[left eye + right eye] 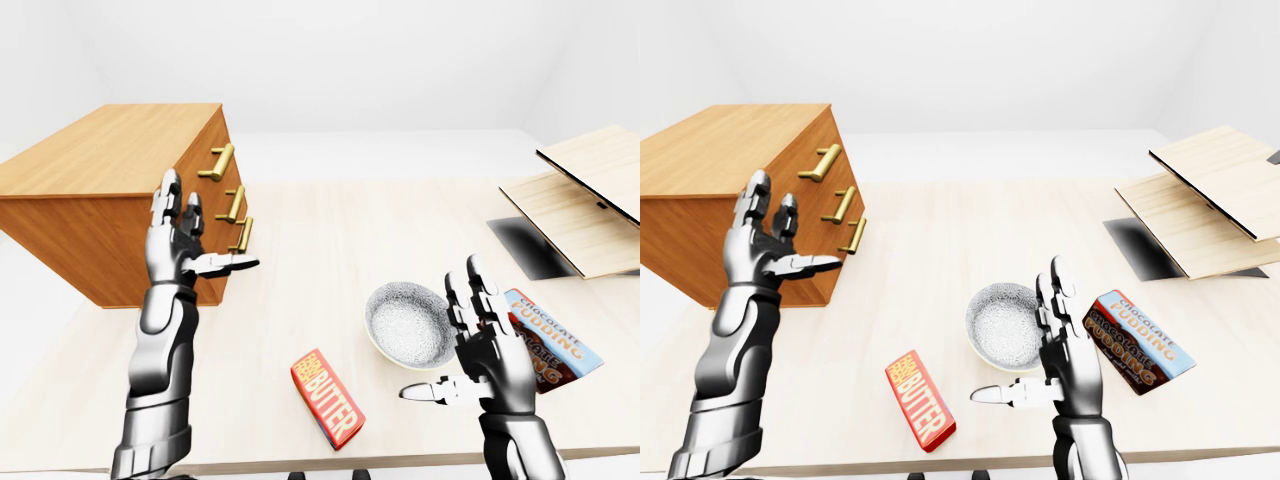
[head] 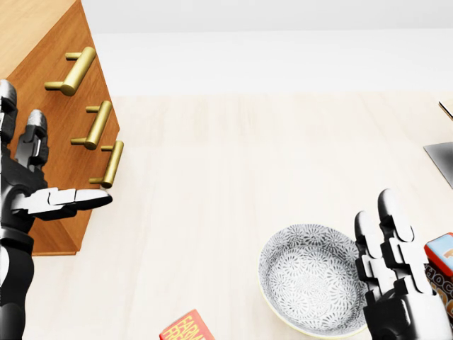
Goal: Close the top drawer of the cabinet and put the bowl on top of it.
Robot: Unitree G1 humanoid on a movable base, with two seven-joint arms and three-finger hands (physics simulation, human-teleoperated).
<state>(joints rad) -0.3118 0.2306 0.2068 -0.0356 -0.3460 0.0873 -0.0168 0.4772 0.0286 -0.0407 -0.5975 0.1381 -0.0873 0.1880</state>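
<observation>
I'm looking over a pale wooden table (image 1: 300, 250) in a bare white room. On its left end stands the cabinet (image 1: 110, 170), its drawer fronts and brass handles (image 1: 218, 162) turned toward the view's right and its body running leftward (I cannot tell whether the top drawer sits flush). My left hand (image 1: 177, 248) is released, fingers spread, just beside the lower handles. The bowl (image 1: 408, 322) sits mouth-up near the table's bottom edge. My right hand (image 1: 490, 355) is splayed just right of it, holding nothing.
</observation>
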